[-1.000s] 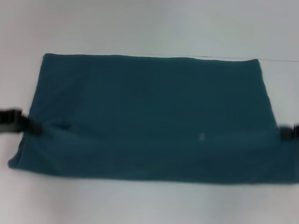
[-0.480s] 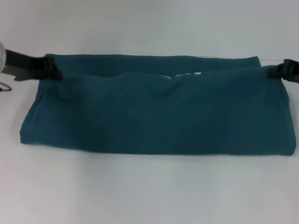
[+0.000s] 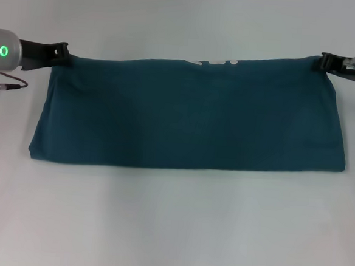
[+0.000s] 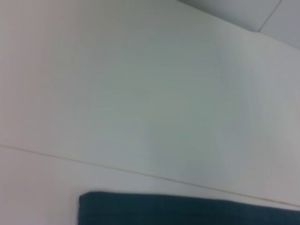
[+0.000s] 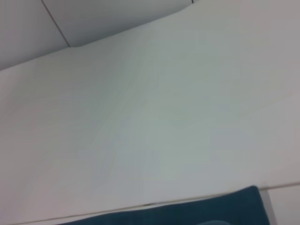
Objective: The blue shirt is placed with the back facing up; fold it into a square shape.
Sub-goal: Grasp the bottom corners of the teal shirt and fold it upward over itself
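The blue shirt (image 3: 191, 115) lies on the white table (image 3: 170, 230) folded into a wide flat band, with a bit of white lettering (image 3: 213, 60) showing at its far edge. My left gripper (image 3: 62, 53) is shut on the shirt's far left corner. My right gripper (image 3: 324, 61) is shut on the far right corner. Both hold the folded-over edge low at the far side. A strip of the shirt shows in the left wrist view (image 4: 187, 211) and in the right wrist view (image 5: 187, 214). Neither wrist view shows fingers.
The white table surface runs all around the shirt, with a thin seam line (image 4: 140, 172) beyond the shirt's far edge. The left arm's silver wrist with a green light (image 3: 1, 51) is at the far left edge.
Both grippers have carried the shirt's near edge up and over to the far edge, folding it in half. The shirt is now a flatter, narrower band with the lettering peeking out at the far edge.
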